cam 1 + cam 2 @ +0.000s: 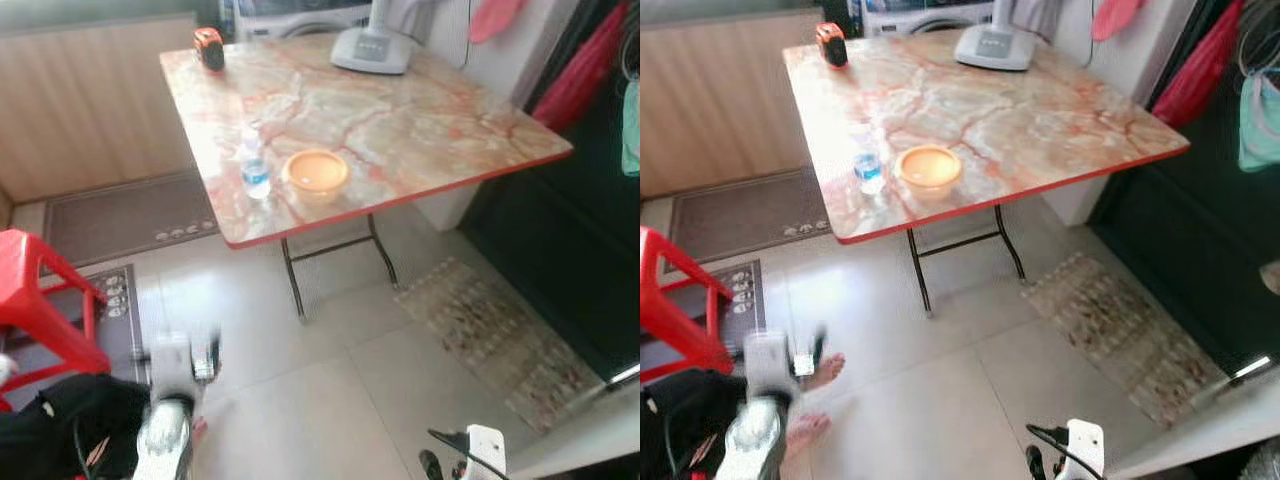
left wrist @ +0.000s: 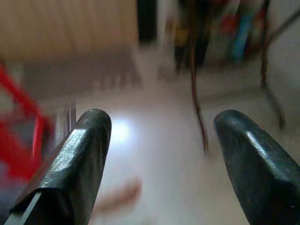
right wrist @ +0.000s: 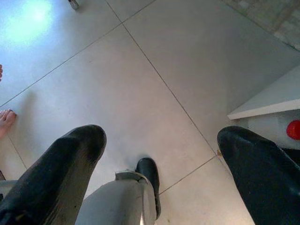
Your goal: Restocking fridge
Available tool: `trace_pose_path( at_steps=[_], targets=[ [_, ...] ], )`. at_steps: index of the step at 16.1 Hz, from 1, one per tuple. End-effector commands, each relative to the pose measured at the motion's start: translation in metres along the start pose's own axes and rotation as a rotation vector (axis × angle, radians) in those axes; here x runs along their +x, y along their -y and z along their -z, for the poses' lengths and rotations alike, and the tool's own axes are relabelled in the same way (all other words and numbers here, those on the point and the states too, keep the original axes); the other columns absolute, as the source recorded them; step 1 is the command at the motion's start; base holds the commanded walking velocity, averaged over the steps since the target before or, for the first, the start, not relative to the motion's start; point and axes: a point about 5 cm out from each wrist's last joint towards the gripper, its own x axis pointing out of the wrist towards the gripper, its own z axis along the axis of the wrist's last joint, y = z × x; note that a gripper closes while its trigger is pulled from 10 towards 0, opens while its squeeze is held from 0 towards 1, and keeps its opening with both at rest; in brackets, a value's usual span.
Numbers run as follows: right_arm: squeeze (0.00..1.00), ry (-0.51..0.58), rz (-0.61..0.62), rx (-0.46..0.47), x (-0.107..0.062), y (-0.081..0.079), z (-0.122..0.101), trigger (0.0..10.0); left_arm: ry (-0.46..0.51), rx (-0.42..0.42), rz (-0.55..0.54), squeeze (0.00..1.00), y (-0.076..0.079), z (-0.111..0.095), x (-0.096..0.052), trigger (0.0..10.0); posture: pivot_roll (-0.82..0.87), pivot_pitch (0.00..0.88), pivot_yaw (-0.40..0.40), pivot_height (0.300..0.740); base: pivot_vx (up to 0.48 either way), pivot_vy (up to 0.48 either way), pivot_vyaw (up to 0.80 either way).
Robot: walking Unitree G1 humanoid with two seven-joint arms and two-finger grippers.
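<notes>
A small clear water bottle with a blue label stands near the front edge of the marble-patterned folding table. Right beside it sits an orange bowl. My left gripper is low at the left, blurred, well short of the table; it is open with nothing between its fingers. My right gripper hangs open over the tiled floor at the lower right, holding nothing. A white ledge with a red item under it lies beside that gripper.
A red plastic stool stands at the left, with door mats behind it. A patterned rug lies right of the table. An orange tape measure and a white fan base sit at the table's back. A person's bare feet are near my left arm.
</notes>
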Motion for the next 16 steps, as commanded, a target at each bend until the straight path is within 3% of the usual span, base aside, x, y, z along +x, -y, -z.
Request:
trace_pose_path(
  at_steps=[1, 2, 3, 4, 6, 10, 16],
  targets=[
    [0.00, 0.000, 0.006, 0.014, -0.001, 0.002, 0.002, 10.0, 0.069, 0.029, 0.022, 0.00, 0.008, -0.012, -0.001, 10.0, -0.12, 0.085, -0.058, 0.740, 0.000, 0.000, 0.00],
    [0.00, 0.003, 0.008, 0.021, -0.001, 0.002, 0.001, 10.0, 0.145, 0.068, 0.025, 0.00, 0.011, -0.027, 0.001, 10.0, -0.12, 0.082, -0.054, 0.740, 0.000, 0.000, 0.00],
    [0.00, 0.003, 0.008, 0.020, -0.001, 0.002, 0.001, 10.0, 0.252, 0.057, 0.015, 0.00, 0.015, -0.053, 0.003, 10.0, -0.12, 0.080, -0.054, 0.740, 0.000, 0.000, 0.00],
    [0.00, 0.001, 0.005, 0.015, -0.001, 0.002, 0.001, 10.0, 0.296, 0.060, 0.032, 0.00, 0.019, -0.065, 0.002, 10.0, -0.13, 0.079, -0.049, 0.740, 0.000, 0.000, 0.00],
    [0.00, 0.001, 0.007, 0.020, -0.001, 0.002, 0.002, 10.0, 0.404, 0.146, 0.085, 0.00, 0.027, -0.092, -0.001, 10.0, -0.14, 0.079, -0.047, 0.740, 0.000, 0.000, 0.00],
    [0.00, 0.002, 0.004, 0.016, -0.001, 0.002, 0.001, 10.0, 0.544, 0.059, 0.035, 0.00, 0.027, -0.149, 0.011, 10.0, -0.13, 0.066, -0.046, 0.740, 0.147, 0.000, 0.00],
    [0.00, -0.001, -0.002, 0.018, 0.000, -0.002, 0.003, 10.0, 0.502, 0.016, 0.083, 0.00, 0.037, -0.156, 0.013, 10.0, -0.13, 0.050, -0.037, 0.740, 0.340, 0.000, 0.00]
  ],
)
